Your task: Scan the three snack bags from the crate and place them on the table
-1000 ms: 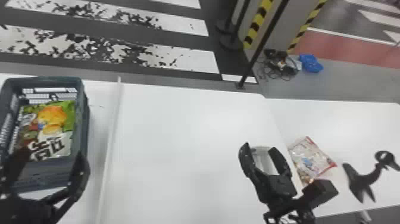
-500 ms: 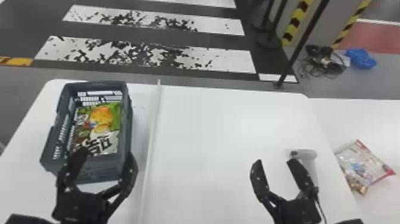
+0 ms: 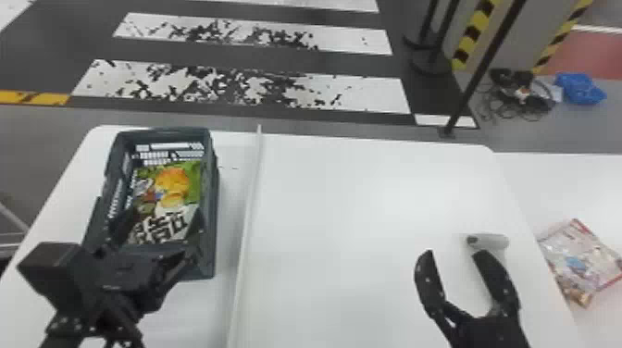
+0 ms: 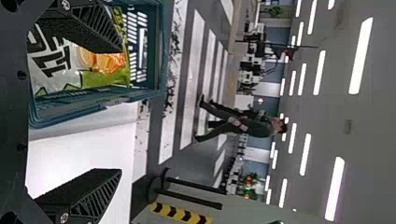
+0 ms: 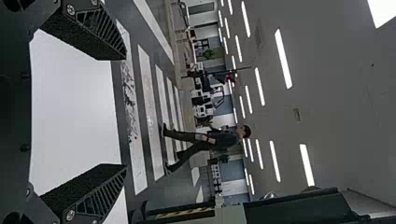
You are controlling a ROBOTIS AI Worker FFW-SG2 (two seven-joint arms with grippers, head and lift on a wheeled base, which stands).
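My view's swung left, sliding the crate [image 3: 214, 203] inward from the left edge; the green snack bag [image 3: 173, 185] inside looks next. Left gripper [image 3: 166, 212] spread empty above it, right gripper [image 3: 453, 253] open lower right, another bag [image 3: 581, 259] far right.

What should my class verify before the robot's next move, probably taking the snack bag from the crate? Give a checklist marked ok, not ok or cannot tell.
1. Left pincer open and empty: ok.
2. Orange-and-green snack bag accessible from above in the crate: ok, it lies face up.
3. That bag between the left pincer's fingers: not ok; one finger overlaps it in the left wrist view.
4. Handheld scanner gripped by the right pincer: not ok; that pincer is open, the scanner outside it.
5. More bags beneath the top one: cannot tell.
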